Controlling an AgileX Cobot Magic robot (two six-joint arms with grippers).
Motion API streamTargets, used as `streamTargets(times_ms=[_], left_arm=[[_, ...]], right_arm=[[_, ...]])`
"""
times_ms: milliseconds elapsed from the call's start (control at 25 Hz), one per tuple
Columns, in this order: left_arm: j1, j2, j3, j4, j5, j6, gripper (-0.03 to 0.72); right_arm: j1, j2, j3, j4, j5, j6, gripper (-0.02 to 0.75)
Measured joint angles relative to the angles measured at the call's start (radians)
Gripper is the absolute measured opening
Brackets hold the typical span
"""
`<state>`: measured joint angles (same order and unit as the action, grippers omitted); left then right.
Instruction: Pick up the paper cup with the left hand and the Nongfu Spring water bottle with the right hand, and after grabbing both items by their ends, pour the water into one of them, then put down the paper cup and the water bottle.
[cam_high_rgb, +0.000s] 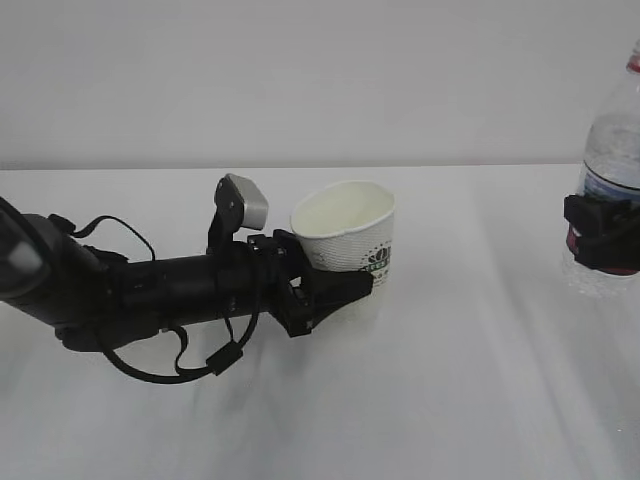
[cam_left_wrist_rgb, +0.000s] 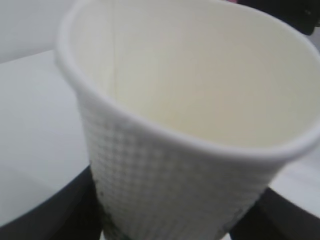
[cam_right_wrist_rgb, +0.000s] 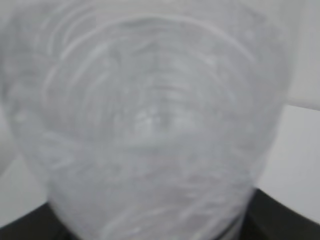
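The white paper cup (cam_high_rgb: 345, 232) with green print leans with its mouth tipped towards the viewer. My left gripper (cam_high_rgb: 348, 282) is shut on its lower part, one black finger on each side. In the left wrist view the cup (cam_left_wrist_rgb: 190, 100) fills the frame; its inside looks pale, with no water that I can make out. Dark fingers (cam_left_wrist_rgb: 45, 215) flank its base. At the right edge stands the clear Nongfu Spring water bottle (cam_high_rgb: 612, 150), upright and partly cut off. My right gripper (cam_high_rgb: 600, 235) is shut across its red label. Its ribbed body (cam_right_wrist_rgb: 150, 125) fills the right wrist view.
The white table (cam_high_rgb: 450, 400) runs to a plain pale wall (cam_high_rgb: 300, 80) at the back. The black left arm (cam_high_rgb: 130, 290) with loose cables lies low over the table's left side. A silver-grey box (cam_high_rgb: 243, 203) sits above its wrist.
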<state>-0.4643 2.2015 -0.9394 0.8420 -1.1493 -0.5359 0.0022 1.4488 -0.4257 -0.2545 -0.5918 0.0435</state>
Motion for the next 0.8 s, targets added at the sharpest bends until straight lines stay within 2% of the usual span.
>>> streamTargets(times_ms=[800], left_arm=[[-0.112,0.0,-0.026,0.113,0.045,-0.034,0.49]], right_arm=[[0.0,-0.276,0.01,0.002,0.308,0.05,0.422]])
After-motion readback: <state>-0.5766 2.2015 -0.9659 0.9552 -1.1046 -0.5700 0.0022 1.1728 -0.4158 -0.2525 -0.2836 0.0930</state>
